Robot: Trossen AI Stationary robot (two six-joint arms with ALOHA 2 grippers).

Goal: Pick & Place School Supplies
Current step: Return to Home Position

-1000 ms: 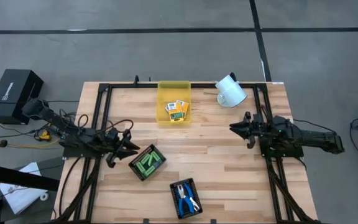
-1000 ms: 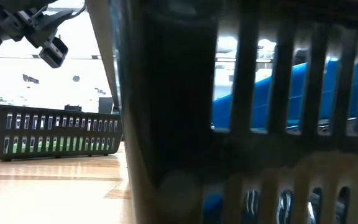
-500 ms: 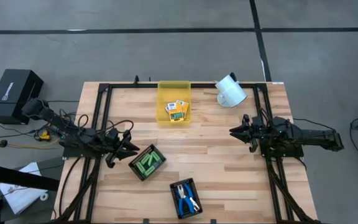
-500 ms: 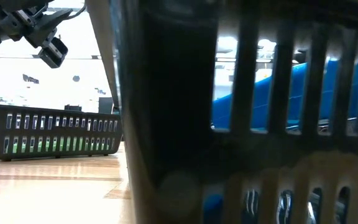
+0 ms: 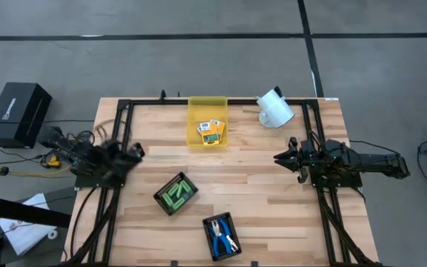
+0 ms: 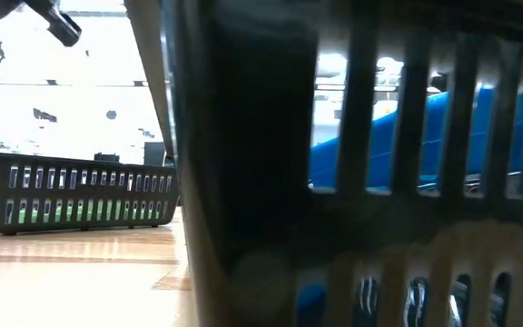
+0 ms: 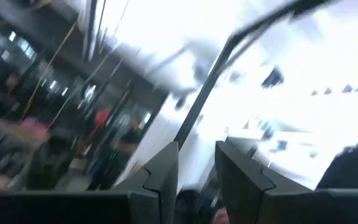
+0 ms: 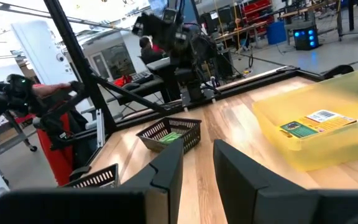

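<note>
With light-green sticks [image 5: 176, 194] stowed in the black slatted tray [image 5: 159, 194], left hand [image 7: 196, 144] and right hand [image 8: 197, 146] are held empty, slightly parted, at the frame sides, seemingly for homing

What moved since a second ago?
The left gripper pulled up and back from the green erasers toward the table's left edge. The right gripper, yellow bin, erasers and blue scissors stayed put.
</note>
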